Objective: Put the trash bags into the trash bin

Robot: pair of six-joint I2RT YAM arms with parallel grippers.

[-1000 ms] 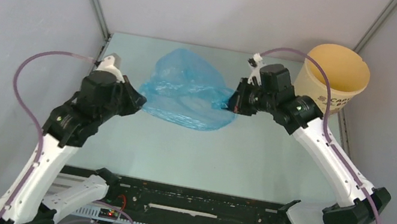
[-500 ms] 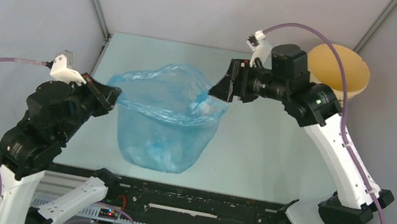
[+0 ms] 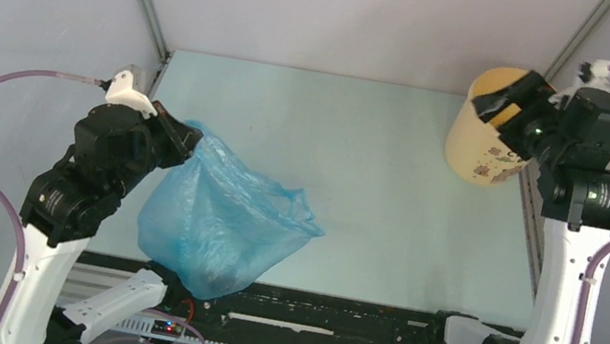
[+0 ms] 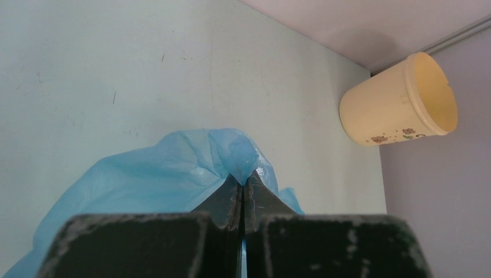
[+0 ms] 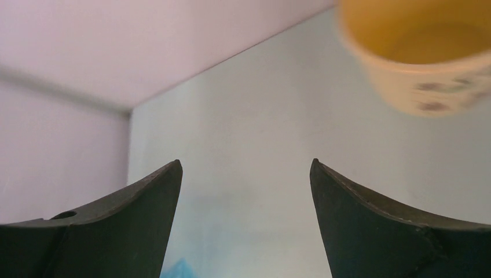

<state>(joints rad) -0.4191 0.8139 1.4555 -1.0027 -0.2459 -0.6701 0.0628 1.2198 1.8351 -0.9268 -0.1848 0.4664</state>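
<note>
A light-blue plastic trash bag point(image 3: 218, 223) hangs from the left gripper point(image 3: 186, 135) over the near left part of the pale green table point(image 3: 359, 162). The left wrist view shows that gripper's jaws pressed together on a pinch of the film at the bag's upper edge. The rest of the bag sags below in loose, glossy folds, with one free corner pointing right. I cannot tell whether its bottom touches the table.

The trash bin point(image 3: 478, 150), a pale yellow tub with dark print on its side, sits at the far right corner, well apart from the bag. The right gripper point(image 3: 502, 102) is raised just at the bin's rim, jaws spread wide and holding nothing. Its own camera shows bare table and a bit of the blue bag between the fingers and the bin's mouth at the upper right.

The step in hand looks like reaching for the bin with the right gripper while the left holds the bag. The next move probably calls for the right gripper to work at the bin's rim while the left arm keeps holding the bag. The right gripper may steady the tub or help stuff the film, since the bag looks bulkier than the bin.
</note>
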